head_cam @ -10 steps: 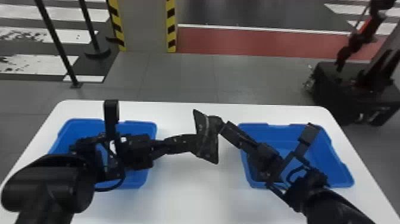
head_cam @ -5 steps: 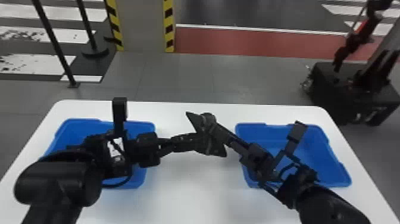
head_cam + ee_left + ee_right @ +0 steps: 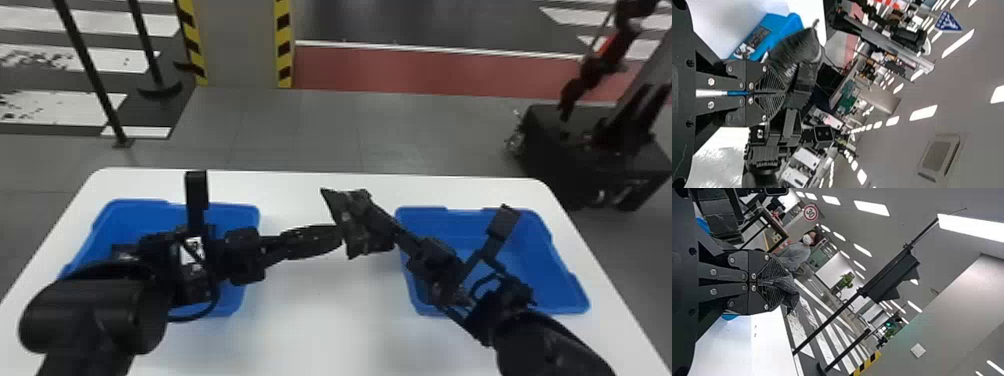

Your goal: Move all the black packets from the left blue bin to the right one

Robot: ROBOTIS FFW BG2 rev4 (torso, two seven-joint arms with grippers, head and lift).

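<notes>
Crinkled black packet [image 3: 350,222] held above white table [image 3: 320,325], between left blue rectangular bin [image 3: 145,212] and right blue rectangular bin [image 3: 556,260]. Black flat-fingered left gripper [image 3: 785,93] has just released packet edge; matching right gripper [image 3: 782,282] grasps packet. Double hold likely prevented drop during handover; left released first.

"How many bins?"

"Two: one left blue bin [image 3: 122,222], one right blue bin [image 3: 540,265]."

"What else can be counted?"

"One held black packet [image 3: 352,230], one left gripper [image 3: 336,236], one right gripper [image 3: 369,201], one white desk [image 3: 320,320]."

"And the background?"

"Two thin black poles [image 3: 85,65], two yellow-and-black striped strips [image 3: 283,47]."
</notes>
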